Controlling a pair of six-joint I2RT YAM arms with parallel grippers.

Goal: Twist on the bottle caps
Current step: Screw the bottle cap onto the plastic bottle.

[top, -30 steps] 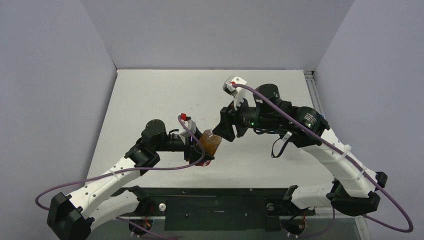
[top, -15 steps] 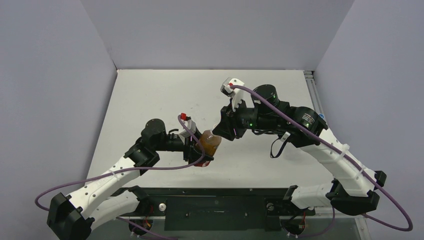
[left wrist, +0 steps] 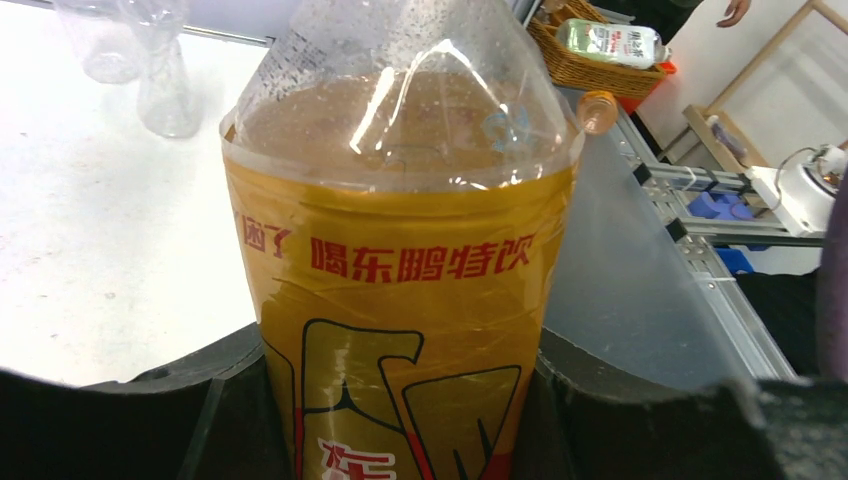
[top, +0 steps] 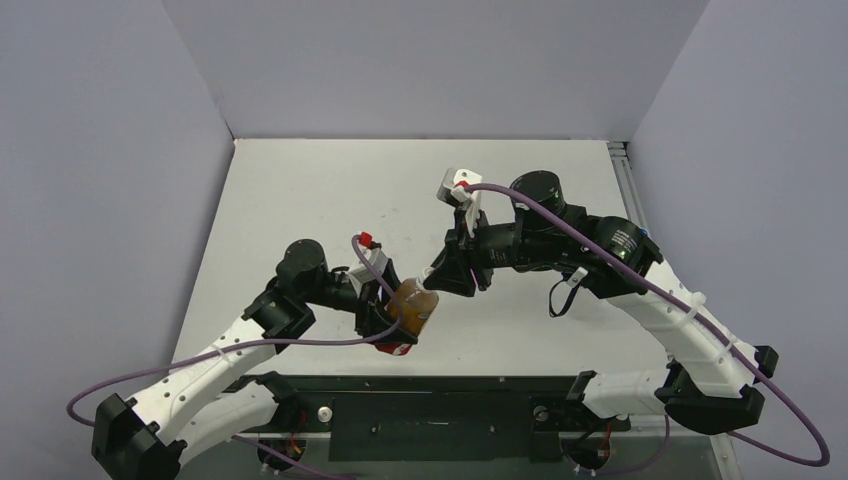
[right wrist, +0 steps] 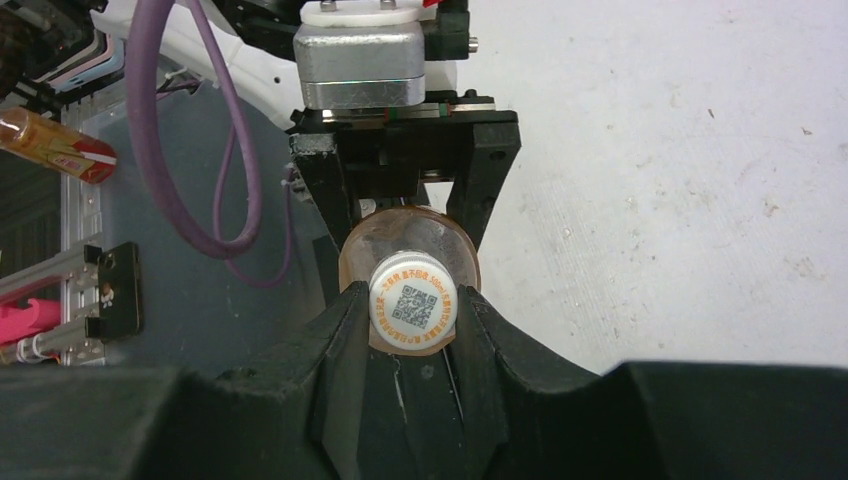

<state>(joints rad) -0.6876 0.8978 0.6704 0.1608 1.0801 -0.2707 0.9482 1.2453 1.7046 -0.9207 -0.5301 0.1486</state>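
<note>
The amber bottle (top: 412,303) with its yellow label (left wrist: 400,300) is tilted above the table near the front edge. My left gripper (top: 392,318) is shut on its lower body, and both black fingers press the label's sides. A white bottle cap (right wrist: 413,304) printed with a QR code sits on the bottle's neck. My right gripper (right wrist: 413,312) is shut on this cap, with one finger against each side of it. In the top view the right gripper (top: 433,279) meets the bottle's mouth end from the right. The neck itself is hidden by the cap and fingers.
In the left wrist view, clear plastic bottles (left wrist: 165,80) stand on a white surface at the far left. A wicker basket (left wrist: 585,50) holding a bottle is at the top right. An orange-labelled bottle (right wrist: 50,145) lies beyond the table's edge. White table (top: 330,190) stretches behind both arms.
My right gripper has closed on the cap and moved slightly toward the table's near edge with its wrist turned. My left gripper, still holding the bottle, has shifted slightly toward the table's near edge.
</note>
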